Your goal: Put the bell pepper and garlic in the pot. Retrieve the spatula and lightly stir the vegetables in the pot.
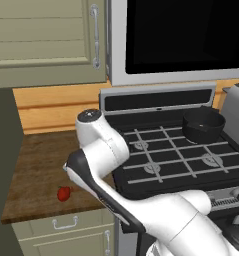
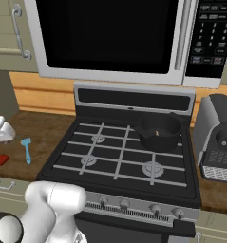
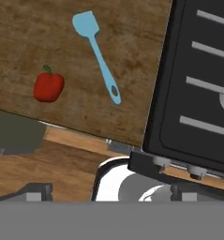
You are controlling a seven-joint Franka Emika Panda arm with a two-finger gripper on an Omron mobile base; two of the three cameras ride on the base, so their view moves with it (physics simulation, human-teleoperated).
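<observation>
The hand camera was looking straight down at the wooden counter (image 3: 85, 42) left of the stove (image 3: 197, 93), which reads like the arm was parked above the leftover items to line up its next pick. One bell pepper (image 3: 48, 86) sat at the left of that frame, and one spatula (image 3: 97, 51) lay just to its right, blade toward the top and handle running down toward the stove edge, the two near each other but not touching. Both being flat on the counter suggests neither had been collected yet. From the right base camera, one pot (image 2: 158, 133) stood on the back right burner, in the middle right of the frame, with a small pale speck inside (image 2: 156, 133) that's probably the garlic, though it was too tiny to be sure. So the count: one pepper, one spatula, one pot, maybe one garlic. The gripper's fingers couldn't be made out, so whether it was wide or closed can't be told. The pepper looks like the next target, sitting well apart from the pot.
</observation>
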